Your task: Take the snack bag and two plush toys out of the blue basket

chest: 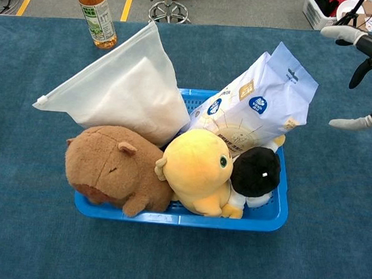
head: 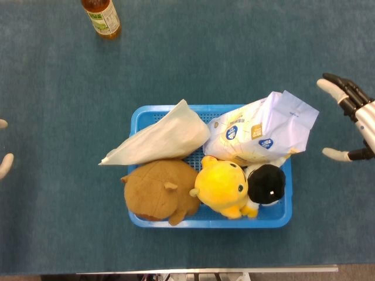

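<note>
A blue basket (head: pixel 138 120) (chest: pixel 276 213) sits mid-table. Inside lean a pale lilac snack bag (head: pixel 263 133) (chest: pixel 259 103) at the right and a white zip pouch (head: pixel 161 139) (chest: pixel 122 87) at the left. In front lie a brown plush (head: pixel 158 190) (chest: pixel 110 166), a yellow plush (head: pixel 222 186) (chest: pixel 197 169) and a black-and-white plush (head: pixel 266 184) (chest: pixel 255 173). My right hand (head: pixel 351 120) (chest: pixel 366 69) hovers right of the basket, fingers spread, holding nothing. Only fingertips of my left hand (head: pixel 4 155) show at the left edge of the head view.
A bottle of amber tea (head: pixel 102 17) (chest: pixel 96 15) stands at the far left of the blue-carpeted table. Beyond the table's far edge are a chair base and a white crate on the floor.
</note>
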